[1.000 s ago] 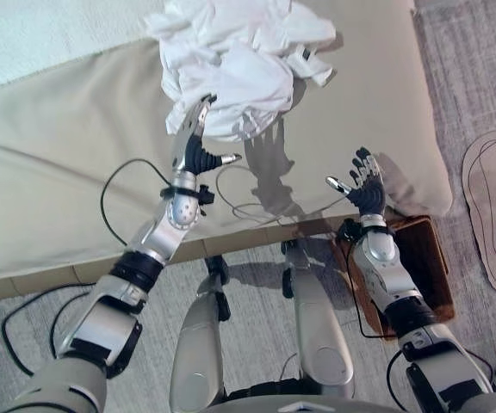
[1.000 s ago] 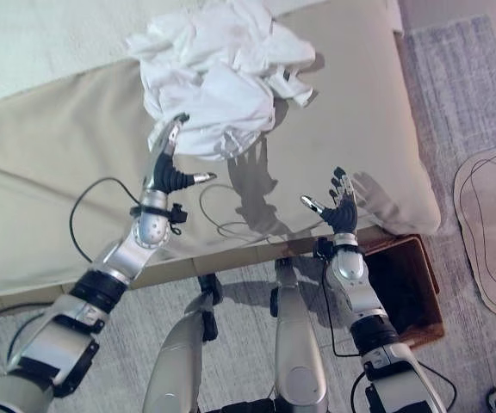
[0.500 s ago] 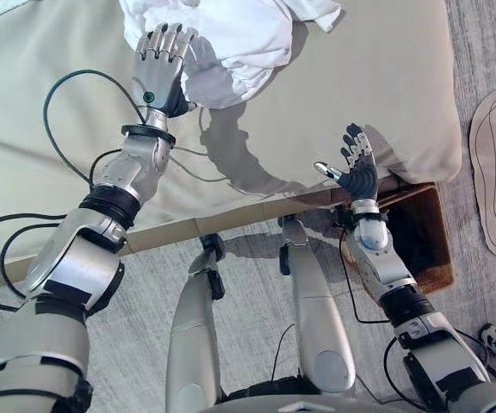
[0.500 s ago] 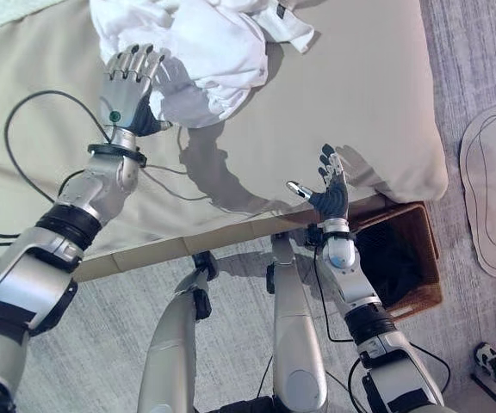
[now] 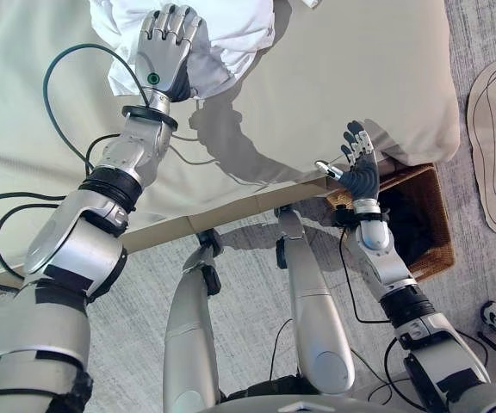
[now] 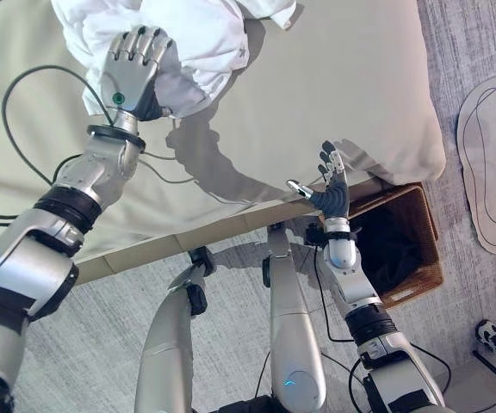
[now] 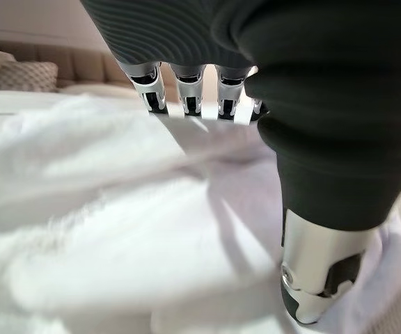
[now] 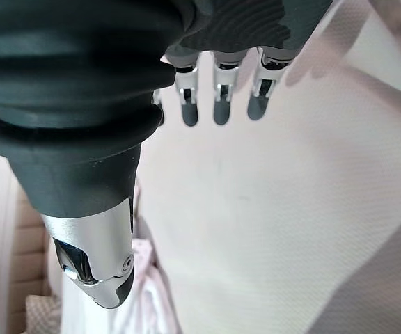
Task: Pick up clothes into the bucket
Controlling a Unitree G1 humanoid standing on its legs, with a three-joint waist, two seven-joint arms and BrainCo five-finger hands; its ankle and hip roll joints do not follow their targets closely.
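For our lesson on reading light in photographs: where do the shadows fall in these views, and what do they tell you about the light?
Left eye view: the left hand and arm throw a crisp dark shadow on the bed cover, toward the robot's right, so the light is hard and comes from its left. Left wrist view: the hand's shadow falls across the white clothes. Right eye view: the bucket is dark inside.

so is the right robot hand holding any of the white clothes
No, the right robot hand hangs open and empty over the bed edge near the basket, while the white clothes lie under the left robot hand.
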